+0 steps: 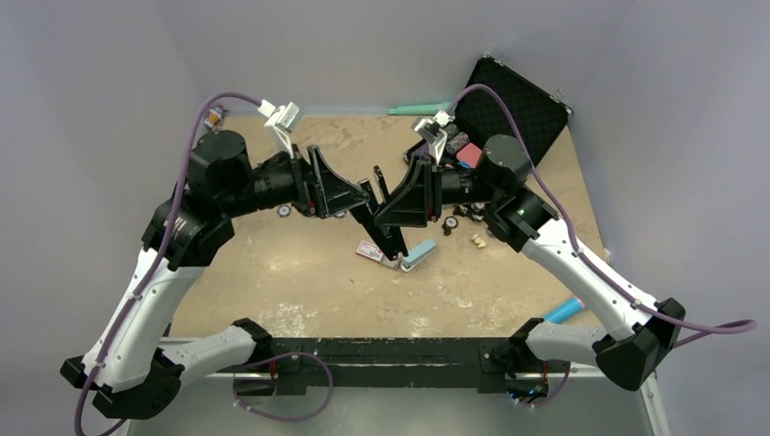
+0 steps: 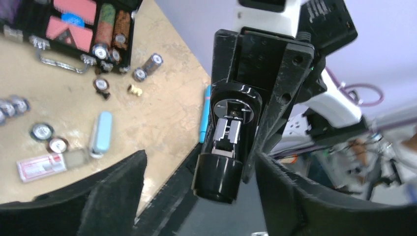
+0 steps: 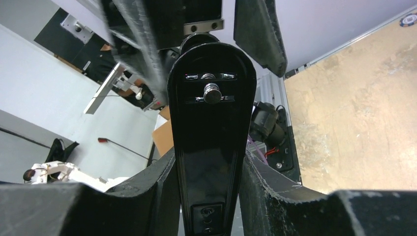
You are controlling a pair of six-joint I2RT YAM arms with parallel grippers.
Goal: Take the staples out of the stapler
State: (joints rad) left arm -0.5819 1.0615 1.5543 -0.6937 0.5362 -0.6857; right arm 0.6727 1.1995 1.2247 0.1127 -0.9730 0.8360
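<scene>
Right gripper point(image 3: 209, 164) is clamped on the stapler point(image 2: 220, 177): both fingers press flat against the sides of its black body, 1 on each side. The stapler is held in the air above the middle of the table point(image 1: 300, 272), between the 2 grippers, with its rounded end pointing at the left wrist camera. That view shows a metal inner channel exposed further along the stapler. Whether any staples sit in the channel cannot be determined.

Left gripper point(image 2: 201, 162) has its jaws apart. Its 2 fingers bracket the stapler's near end, with a clear gap on one side. The other finger is just beside the stapler, and contact cannot be confirmed.

Both arms reach forward from the near edge with elbows out. The wrists are turned inward, so the grippers face each other nose to nose.

On the table directly under the grippers:
- a pale blue block point(image 1: 419, 253)
- a red-and-white card point(image 1: 370, 250) just beside the block

Also noted:
- Loose poker chips point(image 2: 42, 131) lie scattered near these items and toward the right arm.
- An open black case point(image 1: 508, 104) stands at the far right corner, with rows of chips inside.
- A blue pen point(image 1: 563, 312) lies at the right edge.
- A teal pen point(image 1: 418, 108) lies along the far edge.
</scene>
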